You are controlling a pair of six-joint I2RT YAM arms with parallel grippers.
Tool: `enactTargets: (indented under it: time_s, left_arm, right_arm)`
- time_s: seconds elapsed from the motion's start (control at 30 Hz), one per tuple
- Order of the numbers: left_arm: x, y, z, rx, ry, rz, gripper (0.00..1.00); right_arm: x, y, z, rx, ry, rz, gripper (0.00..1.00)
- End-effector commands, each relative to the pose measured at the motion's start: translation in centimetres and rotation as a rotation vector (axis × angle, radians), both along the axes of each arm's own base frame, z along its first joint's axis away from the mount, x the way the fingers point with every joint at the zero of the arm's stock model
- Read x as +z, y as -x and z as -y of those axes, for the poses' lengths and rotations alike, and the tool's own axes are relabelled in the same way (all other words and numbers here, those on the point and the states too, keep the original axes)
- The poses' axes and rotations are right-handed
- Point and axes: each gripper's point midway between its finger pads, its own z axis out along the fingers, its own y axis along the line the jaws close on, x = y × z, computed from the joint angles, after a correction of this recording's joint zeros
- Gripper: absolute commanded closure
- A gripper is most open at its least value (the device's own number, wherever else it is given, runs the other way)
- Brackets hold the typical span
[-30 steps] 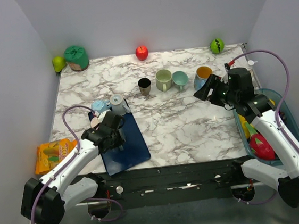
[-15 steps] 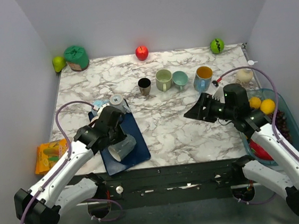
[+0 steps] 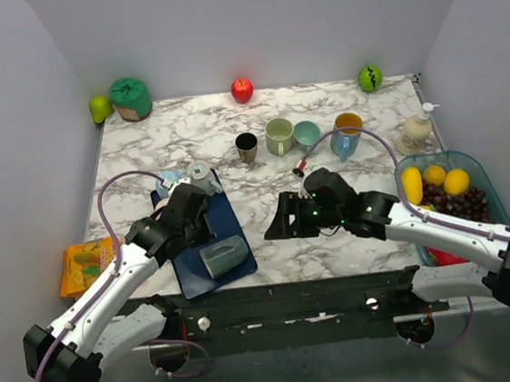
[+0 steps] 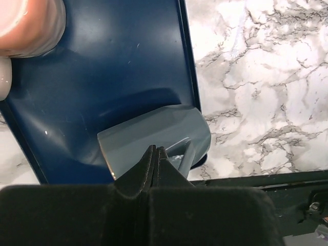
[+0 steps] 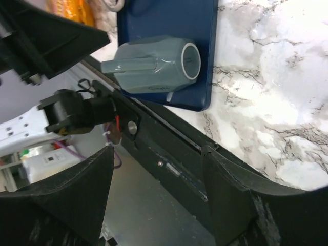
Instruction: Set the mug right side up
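Grey mug (image 3: 224,256) is flopped on its side at the near corner of the blue tray (image 3: 235,213), left pincer (image 4: 155,152) shut on nothing just above it, right pincer (image 3: 277,229) wide open beside the tray, presumably lined up to stand it upright.

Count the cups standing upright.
4, in a row mid-table: black cup, green mug, teal mug, blue mug. More may sit at the far end of the blue tray, unclear.
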Motion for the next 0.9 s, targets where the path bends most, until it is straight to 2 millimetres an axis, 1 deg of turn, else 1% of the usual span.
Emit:
enactTargets:
  time_s: [0.0, 0.13, 0.17, 0.2, 0.23, 0.33, 0.37, 0.4, 0.43, 0.47, 0.5, 0.53, 0.57, 0.6, 0.63, 0.67, 0.7, 0.77, 0.8, 0.87]
  left_arm:
    - [0.1, 0.9, -1.5, -0.023, -0.052, 0.032, 1.00]
    - [0.6, 1.0, -1.9, -0.012, -0.049, 0.049, 1.00]
    - [0.8, 1.0, -1.9, -0.008, -0.046, 0.056, 0.97]
    - [1.0, 1.1, -2.0, -0.004, -0.043, 0.061, 0.93]
    - [1.2, 1.0, -2.0, 0.003, -0.039, 0.065, 0.89]
    - [1.7, 1.1, -2.4, 0.015, -0.041, 0.073, 0.80]
    - [1.8, 1.1, -2.4, 0.017, -0.042, 0.075, 0.80]
    - [2.2, 1.2, -2.6, 0.020, -0.043, 0.080, 0.80]
    - [2.4, 1.3, -2.7, 0.022, -0.047, 0.082, 0.77]
    - [2.6, 1.3, -2.9, 0.021, -0.052, 0.087, 0.76]
    - [3.0, 1.4, -3.3, 0.030, -0.060, 0.097, 0.74]
    - [3.2, 1.4, -3.4, 0.033, -0.064, 0.101, 0.69]
    - [3.4, 1.4, -3.6, 0.038, -0.068, 0.106, 0.67]
    - [3.8, 1.6, -3.9, 0.043, -0.075, 0.109, 0.65]
    - [4.0, 1.6, -4.1, 0.047, -0.080, 0.112, 0.59]
    - [4.1, 1.7, -4.3, 0.049, -0.086, 0.112, 0.59]
    - [4.6, 1.9, -4.5, 0.051, -0.088, 0.117, 0.58]
    - [5.1, 2.0, -5.1, 0.066, -0.098, 0.132, 0.55]
    - [5.5, 2.2, -5.4, 0.072, -0.101, 0.138, 0.53]
    - [6.2, 2.3, -5.8, 0.087, -0.099, 0.149, 0.48]
  right_arm:
    - [-1.6, -1.0, -1.7, -0.050, 0.111, 0.079, 0.25]
    - [-2.5, -0.7, -2.6, -0.002, 0.180, 0.147, 0.25]
    - [-2.7, -0.7, -2.8, 0.008, 0.192, 0.163, 0.24]
    - [-2.3, -0.8, -3.1, 0.029, 0.198, 0.196, 0.24]
    - [-2.4, -0.9, -3.3, 0.043, 0.211, 0.211, 0.24]
    - [-1.8, -1.3, -3.8, 0.103, 0.232, 0.300, 0.24]
    - [-1.4, -1.2, -4.4, 0.139, 0.213, 0.331, 0.24]
    - [-1.3, -1.3, -4.6, 0.182, 0.221, 0.376, 0.24]
    - [-0.8, -1.4, -5.0, 0.210, 0.211, 0.408, 0.23]
    - [-0.5, -1.0, -5.8, 0.261, 0.188, 0.426, 0.23]
    - [-0.4, -1.3, -6.0, 0.305, 0.202, 0.483, 0.23]
    - [-0.3, -0.9, -6.5, 0.359, 0.189, 0.498, 0.23]
    - [-0.3, -0.5, -7.3, 0.420, 0.177, 0.508, 0.22]
    - [-0.2, -0.5, -7.6, 0.476, 0.185, 0.554, 0.22]
    - [-0.3, -0.5, -8.0, 0.508, 0.187, 0.572, 0.22]
    - [0.3, -0.3, -8.6, 0.546, 0.177, 0.594, 0.22]
    - [-0.5, -0.3, -9.0, 0.577, 0.194, 0.599, 0.22]
    - [-0.6, -0.4, -9.6, 0.642, 0.199, 0.645, 0.22]
    - [-0.8, -0.7, -10.3, 0.679, 0.206, 0.671, 0.22]
    - [-1.2, -0.5, -10.9, 0.724, 0.207, 0.677, 0.22]
